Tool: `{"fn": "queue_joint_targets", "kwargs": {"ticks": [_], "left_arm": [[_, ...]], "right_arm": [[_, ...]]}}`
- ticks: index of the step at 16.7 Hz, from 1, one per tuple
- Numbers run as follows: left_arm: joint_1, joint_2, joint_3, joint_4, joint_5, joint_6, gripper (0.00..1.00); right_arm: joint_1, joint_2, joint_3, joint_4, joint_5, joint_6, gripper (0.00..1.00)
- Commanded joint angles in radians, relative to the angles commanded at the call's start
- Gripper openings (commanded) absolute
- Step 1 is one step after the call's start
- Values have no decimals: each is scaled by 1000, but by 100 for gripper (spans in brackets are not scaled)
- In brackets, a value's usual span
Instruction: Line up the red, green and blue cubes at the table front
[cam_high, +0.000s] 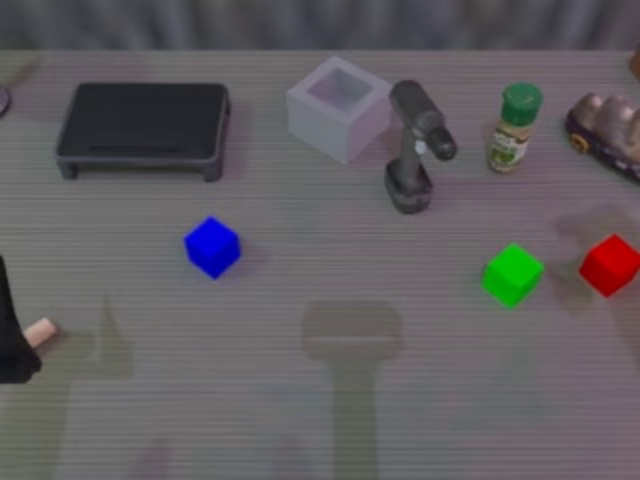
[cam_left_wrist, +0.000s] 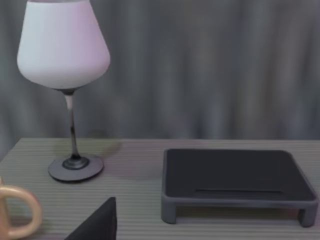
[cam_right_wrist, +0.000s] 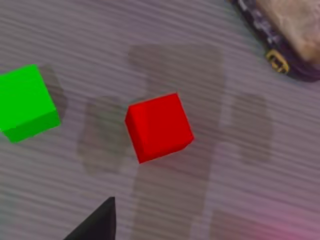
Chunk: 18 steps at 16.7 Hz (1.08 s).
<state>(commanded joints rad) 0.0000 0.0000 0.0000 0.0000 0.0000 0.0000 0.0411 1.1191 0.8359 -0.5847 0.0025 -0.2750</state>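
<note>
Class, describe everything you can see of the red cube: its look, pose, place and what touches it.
The red cube is a small, plain, bright red block with smooth, unmarked faces, matching the green cube in size. It sits flat on the striped table near the right edge, turned at an angle to the stripes. The green cube stands apart on its left. Only the table touches it; no gripper holds it.
</note>
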Motion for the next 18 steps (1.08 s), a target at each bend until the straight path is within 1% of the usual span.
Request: {"fn": "queue_joint_targets", "kwargs": {"ticks": [4, 9, 13, 18], "left_arm": [[0, 0, 0, 0, 0, 0, 100], [0, 0, 0, 0, 0, 0, 100], [0, 0, 0, 0, 0, 0, 100], [0, 0, 0, 0, 0, 0, 100]], "right_arm": [[16, 415, 278, -209, 0, -97, 100], [32, 772, 568, -397, -1, -191, 100], [39, 928, 707, -470, 0, -233, 100], [40, 951, 729, -480, -1, -239, 100]]}}
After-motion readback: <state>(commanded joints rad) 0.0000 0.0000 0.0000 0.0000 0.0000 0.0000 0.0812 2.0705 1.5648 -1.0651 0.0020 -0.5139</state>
